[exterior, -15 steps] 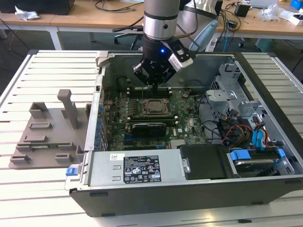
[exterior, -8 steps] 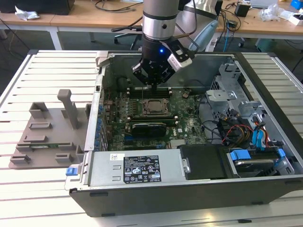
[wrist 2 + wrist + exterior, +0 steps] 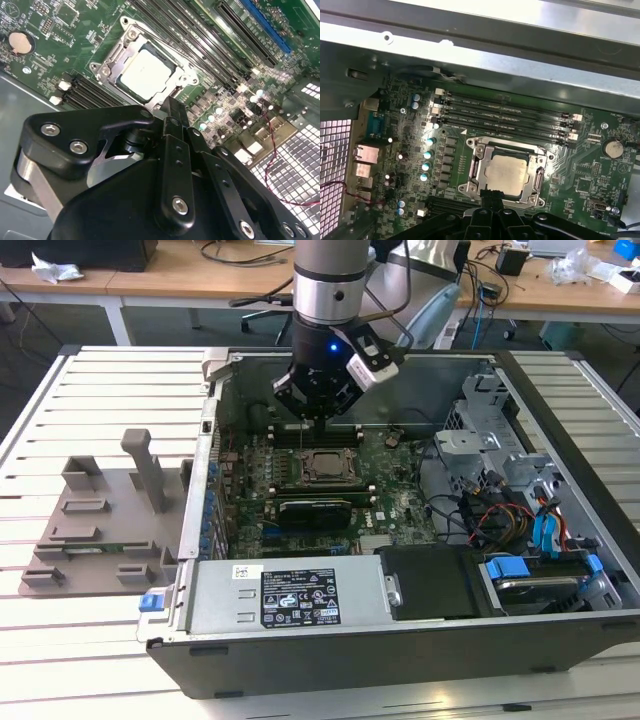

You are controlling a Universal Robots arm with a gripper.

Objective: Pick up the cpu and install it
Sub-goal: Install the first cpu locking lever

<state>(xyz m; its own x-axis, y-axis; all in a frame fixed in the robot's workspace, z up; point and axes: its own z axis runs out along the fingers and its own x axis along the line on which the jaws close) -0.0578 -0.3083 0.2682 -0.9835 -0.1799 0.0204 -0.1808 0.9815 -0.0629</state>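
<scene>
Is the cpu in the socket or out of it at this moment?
In: the cpu lies flat inside the socket frame on the motherboard, in both wrist views. The hand hovers beside it.

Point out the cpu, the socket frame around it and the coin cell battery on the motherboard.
cpu (image 3: 506,172), first wrist view, middle of its silvery metal top.
socket frame (image 3: 476,167), first wrist view, metal side rail beside the cpu.
coin cell battery (image 3: 612,148), first wrist view, centre of its round face.

Silver-grey arm segment (image 3: 329,280), black claw (image 3: 316,416) with silver screws, seemingly a blue light.
</scene>
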